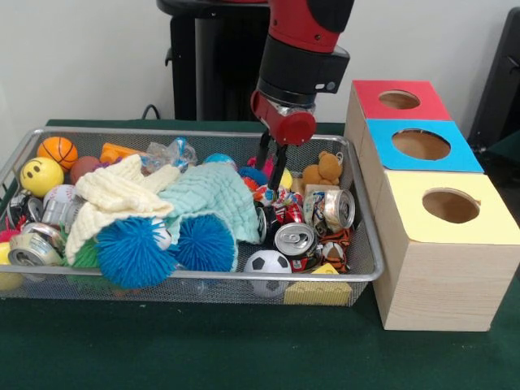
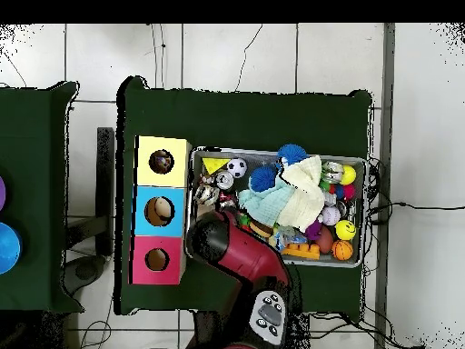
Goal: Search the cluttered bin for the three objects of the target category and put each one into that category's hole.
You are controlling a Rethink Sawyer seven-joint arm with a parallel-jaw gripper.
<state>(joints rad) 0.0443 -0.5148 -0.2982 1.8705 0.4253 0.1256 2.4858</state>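
The wire-mesh bin lies on the green table and also shows in the overhead view. My gripper hangs from the red arm into the bin's right half, open, with its tips just above a small patched fabric bundle. A crumpled clear and blue plastic piece lies at the bin's far side. The yellow-faced box's hole is right of the bin, nearest the camera, and shows in the overhead view. There the arm hides the gripper.
Two blue spiky balls, mint and cream cloths, crushed cans, a teddy bear, a soccer ball and a smiley ball fill the bin. Blue-faced and red-faced boxes stand behind the yellow one.
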